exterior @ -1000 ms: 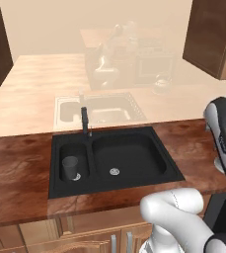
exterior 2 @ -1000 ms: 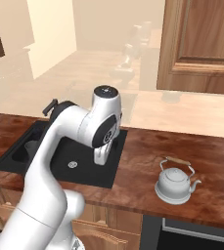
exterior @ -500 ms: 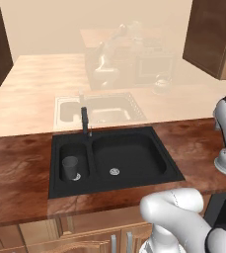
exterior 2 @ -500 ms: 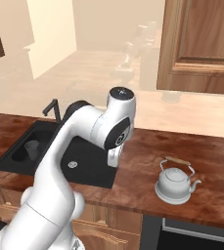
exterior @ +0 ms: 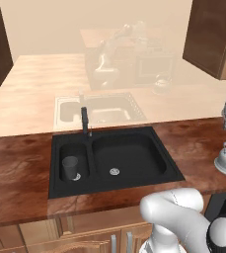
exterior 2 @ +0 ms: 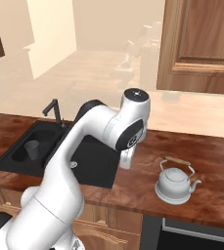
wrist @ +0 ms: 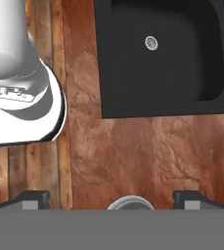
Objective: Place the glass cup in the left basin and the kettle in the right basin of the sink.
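The glass cup [exterior: 70,167] stands upright in the left basin [exterior: 75,174] of the black sink [exterior: 113,158], close to its round drain, while the right basin [exterior: 128,155] holds nothing but its own drain. The kettle [exterior 2: 175,181] sits on the dark wood worktop [exterior 2: 201,161] well to the right of the sink, its arched handle up and spout pointing right. In the hand view the fingers [wrist: 34,197] stand wide apart with nothing between them, above the worktop between sink and kettle, with the kettle's rim just showing at the bottom edge.
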Controlling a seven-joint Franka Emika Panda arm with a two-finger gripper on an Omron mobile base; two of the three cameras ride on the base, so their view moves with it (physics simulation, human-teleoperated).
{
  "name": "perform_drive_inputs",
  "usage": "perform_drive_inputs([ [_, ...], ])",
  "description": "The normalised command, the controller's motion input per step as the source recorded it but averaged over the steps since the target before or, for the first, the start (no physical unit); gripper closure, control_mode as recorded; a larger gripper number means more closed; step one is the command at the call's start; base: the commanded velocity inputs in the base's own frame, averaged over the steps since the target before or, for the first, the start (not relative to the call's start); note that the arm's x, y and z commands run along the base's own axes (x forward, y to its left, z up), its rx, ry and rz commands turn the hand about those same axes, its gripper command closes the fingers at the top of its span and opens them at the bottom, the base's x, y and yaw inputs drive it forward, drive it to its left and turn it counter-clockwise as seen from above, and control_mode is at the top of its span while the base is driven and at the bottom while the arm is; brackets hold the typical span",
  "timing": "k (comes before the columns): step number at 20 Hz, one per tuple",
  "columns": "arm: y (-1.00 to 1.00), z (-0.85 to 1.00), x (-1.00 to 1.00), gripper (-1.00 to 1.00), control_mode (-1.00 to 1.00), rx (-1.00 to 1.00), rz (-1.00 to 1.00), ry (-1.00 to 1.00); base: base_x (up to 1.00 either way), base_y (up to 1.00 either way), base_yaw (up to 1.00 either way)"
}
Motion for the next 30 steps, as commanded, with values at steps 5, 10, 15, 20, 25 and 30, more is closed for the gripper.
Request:
perform_drive_inputs([
  [5, -0.31, 0.00, 0.00, -1.00, -1.00, -0.01, 0.00, 0.00, 0.00, 0.00, 0.00],
  [10, -0.33, 0.00, -0.01, -1.00, -1.00, 0.00, 0.00, 0.00, 0.00, 0.00, 0.00],
  [15, -0.35, 0.00, 0.00, -1.00, -1.00, 0.00, 0.00, 0.00, 0.00, 0.00, 0.00],
  [20, -0.33, 0.00, 0.00, -1.00, -1.00, 0.00, 0.00, 0.00, 0.00, 0.00, 0.00],
  [25, -0.29, 0.00, 0.00, -1.00, -1.00, 0.00, 0.00, 0.00, 0.00, 0.00, 0.00],
  [30, -0.10, 0.00, 0.00, -1.00, -1.00, 0.00, 0.00, 0.00, 0.00, 0.00, 0.00],
])
